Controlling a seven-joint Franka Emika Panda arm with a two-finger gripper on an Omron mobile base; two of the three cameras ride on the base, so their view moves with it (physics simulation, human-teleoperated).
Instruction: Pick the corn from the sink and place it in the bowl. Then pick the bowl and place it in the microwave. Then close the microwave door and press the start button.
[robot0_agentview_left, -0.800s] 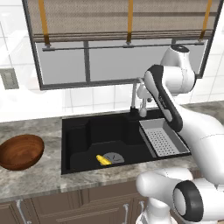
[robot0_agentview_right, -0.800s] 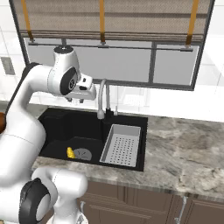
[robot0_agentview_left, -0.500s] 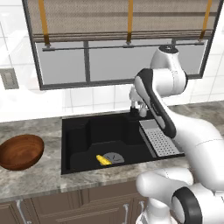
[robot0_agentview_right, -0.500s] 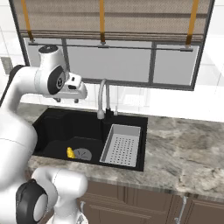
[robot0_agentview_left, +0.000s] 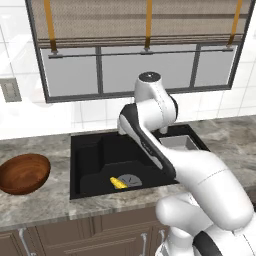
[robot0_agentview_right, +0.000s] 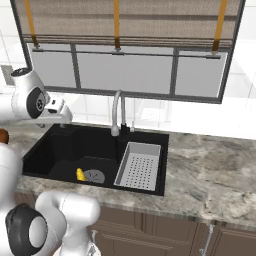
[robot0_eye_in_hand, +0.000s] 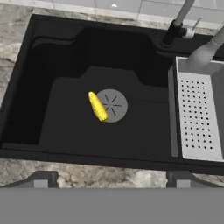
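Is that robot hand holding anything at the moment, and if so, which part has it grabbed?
Nothing is held. The gripper is open, high above the sink, and the corn lies untouched by the drain.

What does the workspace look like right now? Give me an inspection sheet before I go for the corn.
Surface: grey marbled counter around the sink.
Job's things: corn lies on the sink floor, overlapping the drain edge; bowl sits empty on the counter left of the sink.
Clutter: strainer tray in the sink's right side; faucet behind.
Grippers: claw open, above the sink, holding nothing.
Cables: nothing seen.
Surroundings: window with blind, white tiled wall.
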